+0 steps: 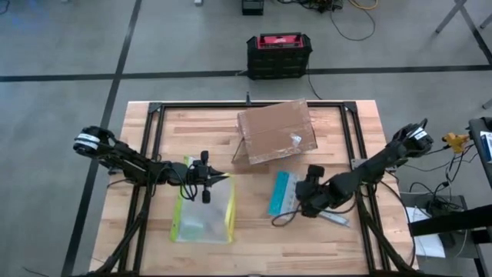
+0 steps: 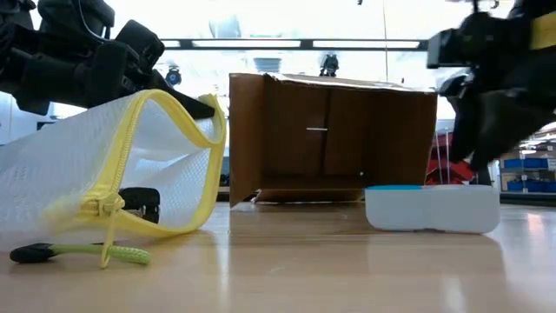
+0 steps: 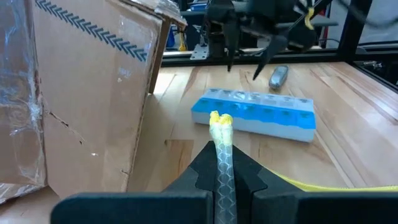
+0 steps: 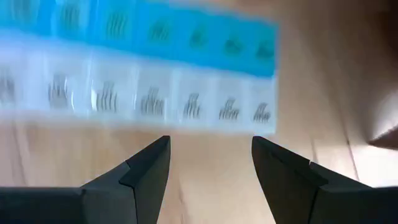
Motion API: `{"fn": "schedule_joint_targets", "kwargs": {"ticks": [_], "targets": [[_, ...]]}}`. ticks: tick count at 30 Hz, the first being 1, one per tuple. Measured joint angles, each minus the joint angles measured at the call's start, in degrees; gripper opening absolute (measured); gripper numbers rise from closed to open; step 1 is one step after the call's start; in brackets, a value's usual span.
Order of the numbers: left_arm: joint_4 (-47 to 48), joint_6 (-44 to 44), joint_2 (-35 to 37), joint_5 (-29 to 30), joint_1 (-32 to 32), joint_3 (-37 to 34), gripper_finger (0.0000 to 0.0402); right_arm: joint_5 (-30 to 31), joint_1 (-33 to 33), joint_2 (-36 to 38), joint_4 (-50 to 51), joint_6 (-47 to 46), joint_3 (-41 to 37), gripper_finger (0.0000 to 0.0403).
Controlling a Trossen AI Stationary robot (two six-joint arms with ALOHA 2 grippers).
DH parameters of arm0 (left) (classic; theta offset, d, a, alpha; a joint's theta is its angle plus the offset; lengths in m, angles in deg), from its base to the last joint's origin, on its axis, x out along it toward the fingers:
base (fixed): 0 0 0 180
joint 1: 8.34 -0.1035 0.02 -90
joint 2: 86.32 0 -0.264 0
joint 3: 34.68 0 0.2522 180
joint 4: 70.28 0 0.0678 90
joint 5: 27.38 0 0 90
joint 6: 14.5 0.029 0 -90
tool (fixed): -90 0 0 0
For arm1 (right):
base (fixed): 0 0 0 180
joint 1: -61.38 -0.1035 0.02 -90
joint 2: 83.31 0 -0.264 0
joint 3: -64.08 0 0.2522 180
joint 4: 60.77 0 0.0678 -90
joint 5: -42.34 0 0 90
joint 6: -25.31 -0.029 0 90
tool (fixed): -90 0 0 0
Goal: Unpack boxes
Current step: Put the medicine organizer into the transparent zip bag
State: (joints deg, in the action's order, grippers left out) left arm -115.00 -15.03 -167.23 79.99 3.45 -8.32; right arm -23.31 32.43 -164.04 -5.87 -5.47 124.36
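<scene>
Right gripper (image 4: 210, 163), jaws apart, hangs over the pill organizer (image 1: 282, 192); left gripper (image 3: 222, 163) pinches the pouch (image 1: 204, 209) rim. Centre jaws, descend squarely.

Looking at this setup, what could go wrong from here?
The right gripper hangs open just short of the blue-and-white pill organizer; closing off-centre might push it along the table rather than lift it. The left gripper is shut on the pouch's yellow edge, so pulling could drag or tip the pouch. The cardboard box stands open right behind; a wide swing might knock it.
</scene>
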Motion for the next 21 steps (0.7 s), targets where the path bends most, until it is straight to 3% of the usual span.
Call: {"fn": "schedule_joint_targets", "kwargs": {"ticks": [5,10,17,21], "targets": [[-0.15,-0.13,-0.02,0.02,0.00,0.00,0.0000,-1.62,0.38,-3.68,-3.01,13.78,0.05,0.0216],[-0.22,-0.93,-0.02,0.09,0.00,0.00,0.0000,0.19,1.11,-8.80,-11.07,19.26,0.66,0.0217],[-0.35,-1.06,-0.02,0.10,-0.01,0.00,0.0000,9.66,3.39,-13.42,-21.98,21.94,8.92,0.0201],[-0.39,-1.51,-0.02,0.09,-0.02,0.00,0.0000,5.17,5.67,-14.36,-18.88,25.22,11.31,0.0193]]}}
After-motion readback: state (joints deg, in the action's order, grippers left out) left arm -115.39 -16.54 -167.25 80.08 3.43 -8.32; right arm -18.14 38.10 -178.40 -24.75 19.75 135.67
